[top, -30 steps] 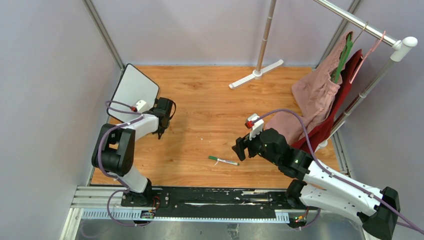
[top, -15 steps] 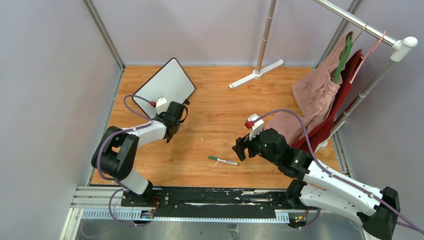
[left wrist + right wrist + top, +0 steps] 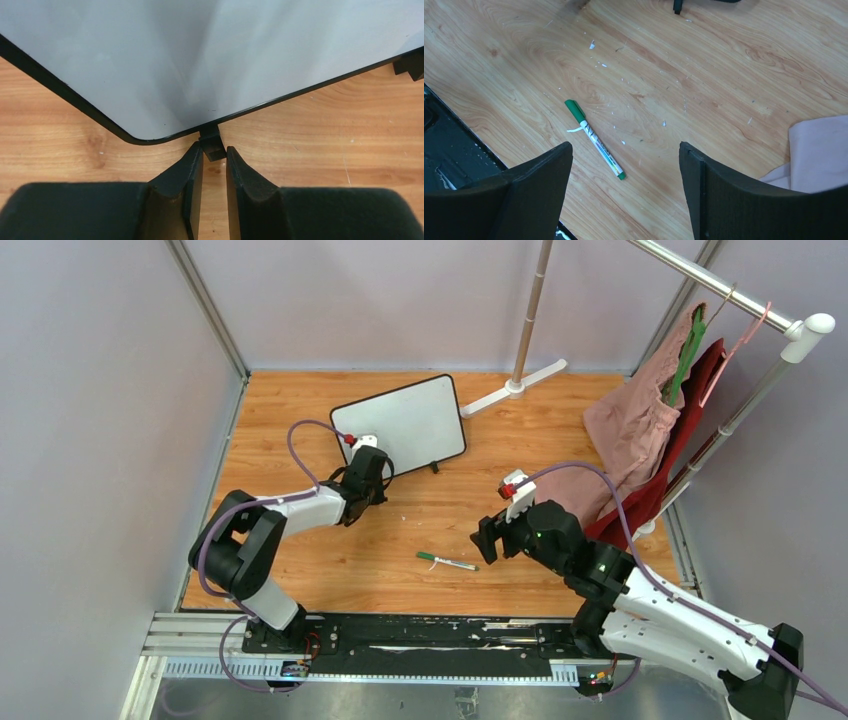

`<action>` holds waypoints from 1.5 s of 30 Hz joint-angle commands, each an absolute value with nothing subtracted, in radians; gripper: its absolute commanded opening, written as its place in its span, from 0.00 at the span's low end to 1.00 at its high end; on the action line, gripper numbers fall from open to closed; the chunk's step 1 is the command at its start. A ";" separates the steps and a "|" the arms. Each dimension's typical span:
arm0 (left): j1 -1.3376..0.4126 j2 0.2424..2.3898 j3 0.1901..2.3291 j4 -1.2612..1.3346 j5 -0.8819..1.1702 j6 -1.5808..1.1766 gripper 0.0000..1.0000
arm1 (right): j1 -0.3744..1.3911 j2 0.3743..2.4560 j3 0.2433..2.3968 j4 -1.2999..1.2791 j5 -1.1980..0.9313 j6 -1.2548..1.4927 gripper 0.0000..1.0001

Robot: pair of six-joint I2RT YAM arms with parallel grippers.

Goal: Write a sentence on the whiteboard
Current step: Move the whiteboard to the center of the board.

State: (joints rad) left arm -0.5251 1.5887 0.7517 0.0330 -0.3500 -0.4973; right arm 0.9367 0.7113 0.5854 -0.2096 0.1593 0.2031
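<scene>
The whiteboard [image 3: 405, 425] lies at the back centre of the wooden table, its white face [image 3: 200, 60] blank, so no sentence shows. My left gripper [image 3: 378, 468] is at the board's near left corner. In the left wrist view this gripper [image 3: 212, 152] is shut on the board's small black foot [image 3: 212, 145], which sits between the fingertips. A green-capped marker [image 3: 447, 562] lies loose on the table in front. My right gripper [image 3: 485, 538] hovers just right of it, open and holding nothing. The right wrist view shows the marker [image 3: 594, 139] lying by the left finger of this gripper [image 3: 626, 150].
A clothes rack's white base [image 3: 512, 387] stands to the right of the board. Pink [image 3: 630, 430] and red [image 3: 690, 430] garments hang at the right, and pink cloth [image 3: 819, 150] reaches the table near my right gripper. The board's other foot [image 3: 410, 65] shows. Grey walls enclose the table.
My left arm has swung the whiteboard from the far left corner to the back centre, turning it as it went. The right arm and the marker have barely moved.
</scene>
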 commanded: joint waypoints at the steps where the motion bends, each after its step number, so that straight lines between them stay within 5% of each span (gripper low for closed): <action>1: -0.544 1.600 0.735 0.039 -0.235 -0.399 0.00 | 0.950 0.693 0.564 -0.237 0.184 0.222 0.81; 5: -0.545 1.596 0.725 0.032 -0.227 -0.417 0.07 | 0.950 0.699 0.564 -0.238 0.186 0.226 0.81; 14: -0.545 1.492 0.727 -0.028 -0.223 -0.453 0.66 | 0.950 0.707 0.584 -0.262 0.192 0.241 0.81; 23: -0.543 1.174 0.690 -0.154 -0.273 -0.483 0.93 | 0.949 0.769 0.636 -0.230 0.217 0.259 0.81; 31: -0.352 1.000 0.687 -0.180 -0.190 -0.491 0.98 | 0.927 1.016 0.731 -0.084 0.348 0.345 0.82; 37: -0.110 1.106 0.629 0.062 0.085 -0.570 0.97 | 0.881 1.287 0.816 0.064 0.356 0.339 0.80; 45: -0.046 1.271 0.694 0.248 0.273 -0.463 0.99 | 0.796 1.569 0.914 0.177 0.291 0.342 0.75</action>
State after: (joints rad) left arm -0.0669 1.2240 0.6224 0.1127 0.1223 -0.5156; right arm 0.8276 1.4918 0.8589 0.0845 0.3069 0.3370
